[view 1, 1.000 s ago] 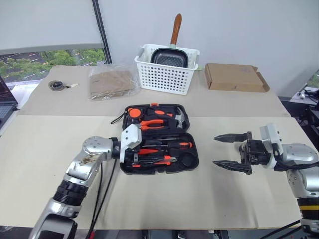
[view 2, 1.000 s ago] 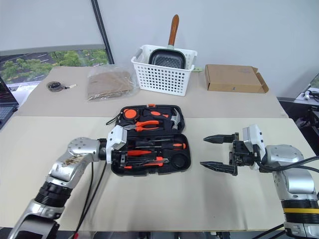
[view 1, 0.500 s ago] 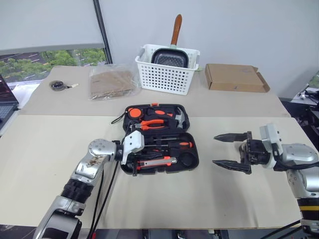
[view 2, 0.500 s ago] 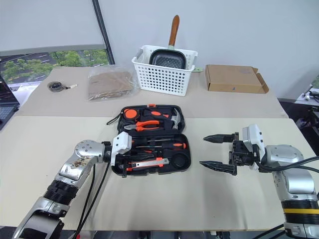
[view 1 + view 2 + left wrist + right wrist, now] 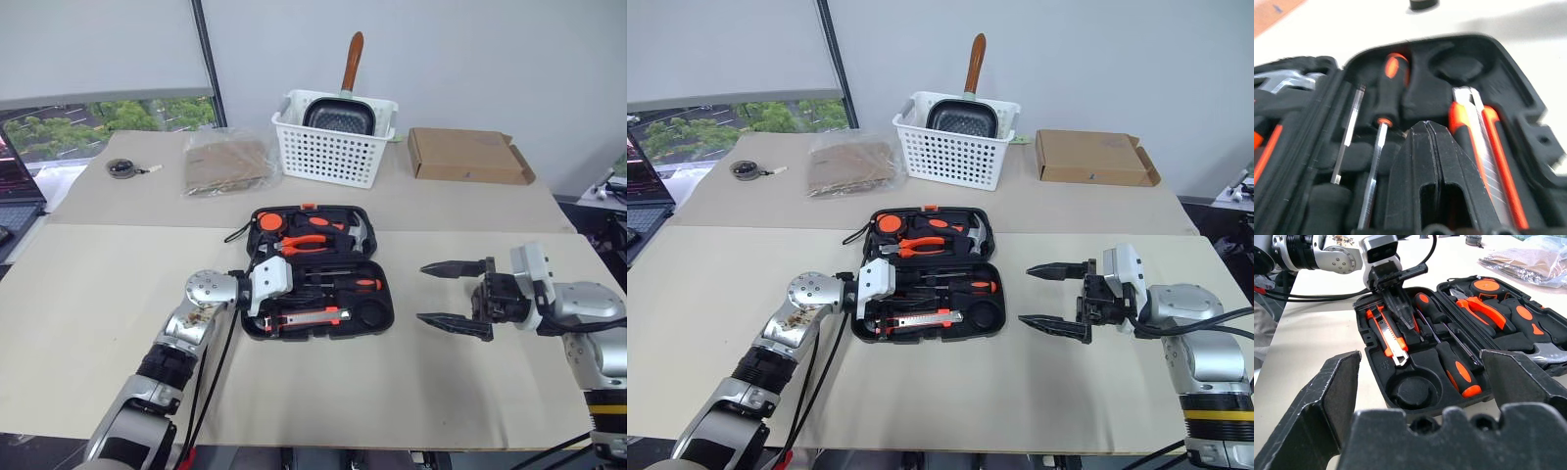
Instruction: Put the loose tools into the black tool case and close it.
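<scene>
Left gripper point(image 5: 1400, 308), jaws shut empty, over open black plastic tool case point(image 5: 377, 318) at frame centre; right gripper point(image 5: 453, 297) jaws wide; advise pressing knife flush.

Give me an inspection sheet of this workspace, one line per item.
Surface: beige table.
Job's things: black tool case lies open; utility knife and screwdriver in its slots.
Clutter: white basket holding a pan, cardboard box, plastic bag, small round object.
Grippers: left gripper shut, empty, over the case; right gripper open, beside the case.
Cables: black cables along the left arm.
Surroundings: window, laptop.
</scene>
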You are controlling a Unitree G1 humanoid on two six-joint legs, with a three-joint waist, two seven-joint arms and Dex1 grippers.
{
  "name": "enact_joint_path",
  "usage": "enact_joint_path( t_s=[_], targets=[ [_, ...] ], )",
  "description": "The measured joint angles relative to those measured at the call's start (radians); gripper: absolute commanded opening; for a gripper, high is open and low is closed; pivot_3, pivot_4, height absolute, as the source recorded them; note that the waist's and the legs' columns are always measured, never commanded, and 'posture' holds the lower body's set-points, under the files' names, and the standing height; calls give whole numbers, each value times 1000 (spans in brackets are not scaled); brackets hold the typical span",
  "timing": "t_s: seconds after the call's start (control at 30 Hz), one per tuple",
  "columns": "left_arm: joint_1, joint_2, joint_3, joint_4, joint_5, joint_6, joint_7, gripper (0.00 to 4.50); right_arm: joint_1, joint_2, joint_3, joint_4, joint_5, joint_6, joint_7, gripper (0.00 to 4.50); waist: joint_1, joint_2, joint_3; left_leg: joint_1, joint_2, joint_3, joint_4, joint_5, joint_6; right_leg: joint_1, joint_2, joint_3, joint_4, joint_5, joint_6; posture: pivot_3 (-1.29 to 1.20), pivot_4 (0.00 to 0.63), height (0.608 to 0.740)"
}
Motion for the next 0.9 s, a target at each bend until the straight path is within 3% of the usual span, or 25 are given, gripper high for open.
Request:
enact_joint_path(
  t_s=[0.23, 0.9],
  targets=[
    [-1, 8, 35, -125, -121, 107, -65, 31, 0, 0, 0, 1, 0, 0, -2, 4500, -2, 0, 0, -2, 0, 0, 0, -1, 1, 0, 1, 0, -2, 0, 0, 0, 150, 700],
    [-26, 70, -119, -27, 44, 20, -142, 31, 15, -1, -3, -17, 0, 1, -12, 4500, -2, 2, -1, 1, 0, 0, 0, -1, 2, 1, 1, 0, -3, 0, 0, 0, 150, 700]
  ],
)
